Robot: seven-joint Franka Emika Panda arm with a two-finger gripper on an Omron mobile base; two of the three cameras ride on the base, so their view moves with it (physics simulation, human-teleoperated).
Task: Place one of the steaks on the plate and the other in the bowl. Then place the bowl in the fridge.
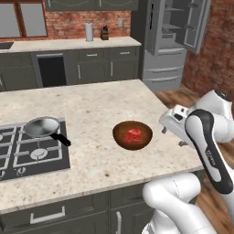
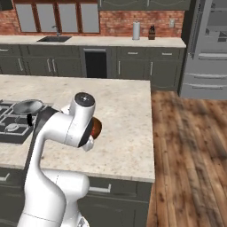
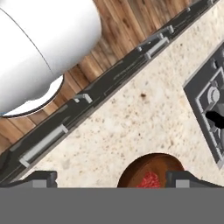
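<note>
The bowl (image 1: 132,135) sits on the tabletop (image 1: 91,109) near its front right corner, and one steak (image 1: 133,135) lies flat inside it – red meat with pale marbling, resting at the bottom. In the hand view the bowl (image 3: 151,169) shows at the lower edge with the steak (image 3: 149,180) in it, and the tool (image 3: 111,179) stands off to one side of it with its two dark fingertips (image 3: 41,178) spread wide, touching neither bowl nor meat; the jaws are fully apart and hold nothing. From the right base camera the bowl (image 2: 95,127) is mostly hidden behind the arm, only a brown edge peeking out. The arm bends over the right end of the tabletop, its wrist just right of the bowl. To the left of the bowl a silver pan (image 1: 42,127) with a black handle rests on the cooktop (image 1: 27,153), well apart from the bowl. The fridge (image 1: 173,41) stands at the far right with its upper doors swung open – shelves show inside – across the wooden floor (image 2: 190,146) from the tabletop. Along the back brick wall runs a counter (image 2: 102,41) with a sink (image 2: 54,39).
</note>
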